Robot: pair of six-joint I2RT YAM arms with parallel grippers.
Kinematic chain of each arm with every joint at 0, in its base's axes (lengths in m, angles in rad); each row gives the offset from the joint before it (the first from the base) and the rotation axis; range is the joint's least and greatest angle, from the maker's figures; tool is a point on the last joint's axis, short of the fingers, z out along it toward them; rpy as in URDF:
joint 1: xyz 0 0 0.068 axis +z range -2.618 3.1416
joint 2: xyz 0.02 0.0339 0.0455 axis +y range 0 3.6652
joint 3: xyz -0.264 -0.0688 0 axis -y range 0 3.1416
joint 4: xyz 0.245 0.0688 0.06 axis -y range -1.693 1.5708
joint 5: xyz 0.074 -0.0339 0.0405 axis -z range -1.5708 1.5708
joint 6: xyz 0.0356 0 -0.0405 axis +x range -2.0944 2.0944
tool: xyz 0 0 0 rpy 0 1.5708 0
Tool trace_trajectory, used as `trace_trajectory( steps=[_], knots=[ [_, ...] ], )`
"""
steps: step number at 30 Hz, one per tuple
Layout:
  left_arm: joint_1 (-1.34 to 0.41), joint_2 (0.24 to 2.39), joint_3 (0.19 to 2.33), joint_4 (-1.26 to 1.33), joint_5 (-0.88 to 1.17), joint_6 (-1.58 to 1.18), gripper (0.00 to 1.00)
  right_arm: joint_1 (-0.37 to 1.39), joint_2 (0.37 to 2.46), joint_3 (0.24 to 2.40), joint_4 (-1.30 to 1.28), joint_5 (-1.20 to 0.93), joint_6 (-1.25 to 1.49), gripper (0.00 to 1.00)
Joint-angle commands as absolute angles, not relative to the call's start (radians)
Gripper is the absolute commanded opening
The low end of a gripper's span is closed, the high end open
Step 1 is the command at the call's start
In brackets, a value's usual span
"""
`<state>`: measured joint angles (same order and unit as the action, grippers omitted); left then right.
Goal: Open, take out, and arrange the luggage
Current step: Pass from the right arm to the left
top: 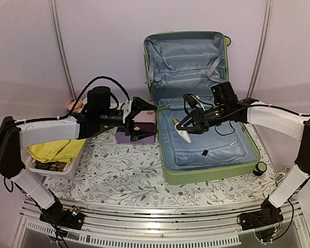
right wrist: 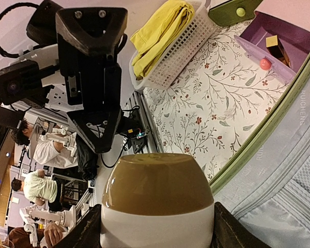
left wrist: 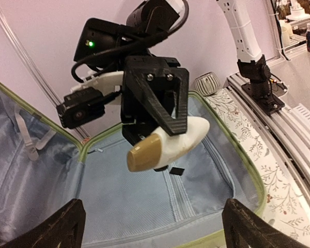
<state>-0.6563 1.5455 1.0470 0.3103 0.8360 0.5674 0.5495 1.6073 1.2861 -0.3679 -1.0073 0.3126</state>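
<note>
Right gripper [top: 188, 125] clamped on white tan-capped bottle [top: 181, 133], above open luggage [top: 212, 174], left gripper [top: 147, 122] spread wide, holding nothing, just left of luggage, near purple box [top: 123, 137]

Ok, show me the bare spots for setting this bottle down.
Bare cloth between basket and luggage; also the luggage floor around the black piece. Crowded at the purple box by the left hand.

Smooth glossy bottle [left wrist: 169, 149]; cloth-lined luggage [top: 222, 150]
</note>
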Motion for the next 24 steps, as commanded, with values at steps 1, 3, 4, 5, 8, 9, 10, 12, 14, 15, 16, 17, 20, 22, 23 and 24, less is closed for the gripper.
trace_trajectory(
  steps=[1, 3, 4, 5, 8, 9, 10, 12, 14, 15, 16, 17, 20, 22, 23, 24],
  knots=[
    [-0.657, 1.587, 1.114, 0.265, 0.859, 0.691, 0.94, 0.546, 1.585, 1.290, -0.371, -1.046, 0.298, 0.53],
    [-0.659, 1.589, 1.111, 0.268, 0.848, 0.709, 0.94, 0.546, 1.587, 1.287, -0.377, -1.048, 0.298, 0.53],
    [-0.661, 1.590, 1.109, 0.268, 0.842, 0.718, 0.94, 0.548, 1.588, 1.287, -0.379, -1.049, 0.296, 0.52],
    [-0.662, 1.590, 1.109, 0.264, 0.836, 0.728, 0.94, 0.549, 1.590, 1.287, -0.384, -1.052, 0.296, 0.52],
    [-0.663, 1.595, 1.109, 0.251, 0.834, 0.762, 0.93, 0.553, 1.599, 1.288, -0.392, -1.062, 0.291, 0.51],
    [-0.662, 1.596, 1.109, 0.250, 0.836, 0.771, 0.93, 0.555, 1.603, 1.291, -0.396, -1.064, 0.289, 0.51],
    [-0.662, 1.598, 1.110, 0.250, 0.839, 0.776, 0.93, 0.558, 1.608, 1.295, -0.401, -1.067, 0.283, 0.51],
    [-0.661, 1.603, 1.113, 0.250, 0.845, 0.785, 0.93, 0.565, 1.614, 1.305, -0.414, -1.071, 0.274, 0.50],
    [-0.663, 1.615, 1.122, 0.238, 0.857, 0.792, 0.92, 0.572, 1.618, 1.311, -0.423, -1.073, 0.262, 0.50],
    [-0.662, 1.621, 1.130, 0.227, 0.865, 0.794, 0.91, 0.575, 1.618, 1.311, -0.425, -1.074, 0.256, 0.50],
    [-0.662, 1.626, 1.139, 0.211, 0.875, 0.804, 0.90, 0.576, 1.618, 1.311, -0.427, -1.074, 0.252, 0.50],
    [-0.663, 1.631, 1.147, 0.194, 0.886, 0.817, 0.90, 0.577, 1.618, 1.309, -0.429, -1.074, 0.249, 0.50],
    [-0.663, 1.635, 1.150, 0.187, 0.900, 0.838, 0.89, 0.578, 1.617, 1.303, -0.433, -1.074, 0.241, 0.50],
    [-0.663, 1.639, 1.149, 0.187, 0.912, 0.854, 0.89, 0.581, 1.617, 1.304, -0.438, -1.083, 0.233, 0.49],
    [-0.662, 1.642, 1.150, 0.187, 0.918, 0.861, 0.89, 0.584, 1.617, 1.304, -0.442, -1.084, 0.226, 0.49],
    [-0.662, 1.646, 1.153, 0.188, 0.926, 0.868, 0.89, 0.585, 1.617, 1.304, -0.447, -1.085, 0.221, 0.49]
  ],
)
